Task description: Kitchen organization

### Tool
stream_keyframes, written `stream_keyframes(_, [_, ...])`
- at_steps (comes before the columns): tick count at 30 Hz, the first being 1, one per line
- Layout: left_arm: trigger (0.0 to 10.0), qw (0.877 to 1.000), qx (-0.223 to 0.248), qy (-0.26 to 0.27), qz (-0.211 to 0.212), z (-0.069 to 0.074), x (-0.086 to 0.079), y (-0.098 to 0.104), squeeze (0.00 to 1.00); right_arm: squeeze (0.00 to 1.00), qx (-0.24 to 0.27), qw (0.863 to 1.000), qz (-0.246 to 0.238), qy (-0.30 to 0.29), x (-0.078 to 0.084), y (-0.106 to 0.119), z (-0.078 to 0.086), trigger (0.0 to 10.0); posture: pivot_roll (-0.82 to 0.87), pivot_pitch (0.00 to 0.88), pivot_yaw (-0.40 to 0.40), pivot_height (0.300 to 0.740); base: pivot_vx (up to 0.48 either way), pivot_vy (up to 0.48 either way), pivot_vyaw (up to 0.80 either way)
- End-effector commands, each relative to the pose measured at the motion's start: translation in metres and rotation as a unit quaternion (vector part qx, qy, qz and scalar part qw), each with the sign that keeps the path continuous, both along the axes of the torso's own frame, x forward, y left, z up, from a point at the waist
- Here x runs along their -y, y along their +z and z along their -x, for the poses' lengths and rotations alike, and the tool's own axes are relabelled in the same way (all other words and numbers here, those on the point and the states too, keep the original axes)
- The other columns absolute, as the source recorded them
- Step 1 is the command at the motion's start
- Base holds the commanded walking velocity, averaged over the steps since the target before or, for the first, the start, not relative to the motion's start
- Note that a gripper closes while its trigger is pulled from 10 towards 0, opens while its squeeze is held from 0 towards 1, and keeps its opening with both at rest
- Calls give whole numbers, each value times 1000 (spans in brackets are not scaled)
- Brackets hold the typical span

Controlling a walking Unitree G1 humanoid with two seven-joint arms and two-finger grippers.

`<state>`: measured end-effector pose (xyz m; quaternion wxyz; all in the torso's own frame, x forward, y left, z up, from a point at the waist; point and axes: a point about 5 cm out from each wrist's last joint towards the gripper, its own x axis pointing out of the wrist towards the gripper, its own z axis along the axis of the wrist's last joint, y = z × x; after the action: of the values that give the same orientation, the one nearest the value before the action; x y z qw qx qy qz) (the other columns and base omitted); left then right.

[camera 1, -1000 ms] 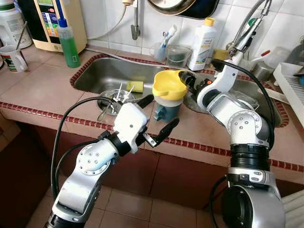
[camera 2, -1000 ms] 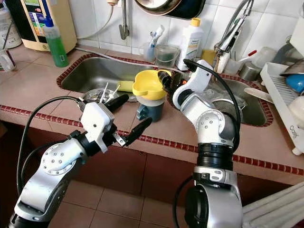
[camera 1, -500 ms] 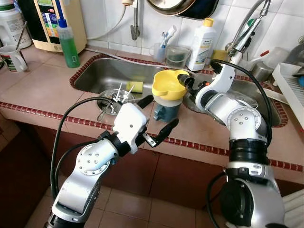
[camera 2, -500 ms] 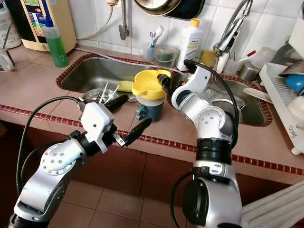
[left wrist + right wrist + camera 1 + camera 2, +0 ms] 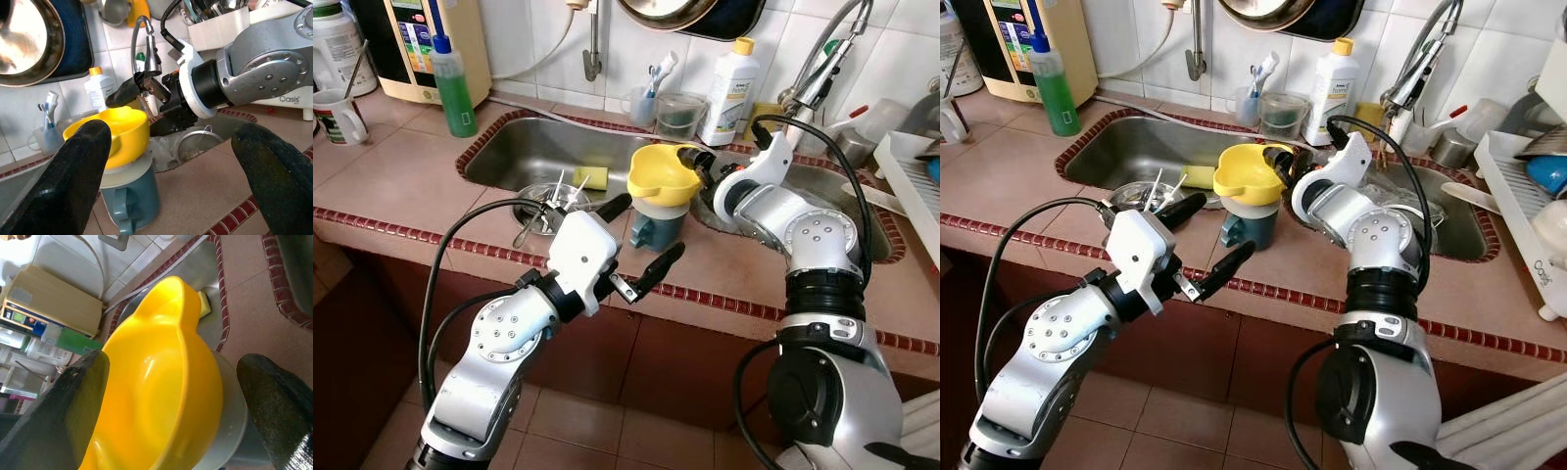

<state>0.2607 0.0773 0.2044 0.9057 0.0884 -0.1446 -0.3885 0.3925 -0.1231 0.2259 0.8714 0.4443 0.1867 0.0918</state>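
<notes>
Your right end effector [image 5: 1280, 167] has edged closer to the yellow bowl [image 5: 663, 174] | fingers spread wide, straddling its rim, nothing gripped | bowl sits stacked on blue mug [image 5: 655, 226], worktop [image 5: 401, 176] beside sink [image 5: 524, 147] | left end effector [image 5: 641, 240] released, waiting | you look ready to clench.

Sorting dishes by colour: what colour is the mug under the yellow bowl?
Blue-grey mug, clearest in the left wrist view.

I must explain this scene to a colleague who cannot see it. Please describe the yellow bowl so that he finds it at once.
Start at the steel sink. On its front counter edge stands a blue-grey mug; the yellow bowl sits stacked on it, with the right gripper at its rim. It is the brightest yellow thing there, with a pouring lip.
</notes>
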Motion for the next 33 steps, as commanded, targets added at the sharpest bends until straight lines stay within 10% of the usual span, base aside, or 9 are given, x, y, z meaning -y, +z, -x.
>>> stream_keyframes(1, [10000,1000,5,0,1,2,1,3,0,0,-2,1000,-5,0,3,6,-2,6627,-41,0,-107,740,0,0,0])
stream_keyframes(9, [10000,1000,6,1,2,2,1,4,0,0,-19,1000,-20,0,4,1,-2,3686,-42,0,-107,740,0,0,0])
stream_keyframes(11, [10000,1000,6,2,2,2,1,4,0,0,-21,1000,-21,-2,5,0,-2,0,-43,0,-106,740,0,0,0])
stream_keyframes(33, [10000,1000,9,2,3,2,2,5,0,0,-19,999,-25,-7,7,2,-3,0,-43,0,-103,740,0,0,0])
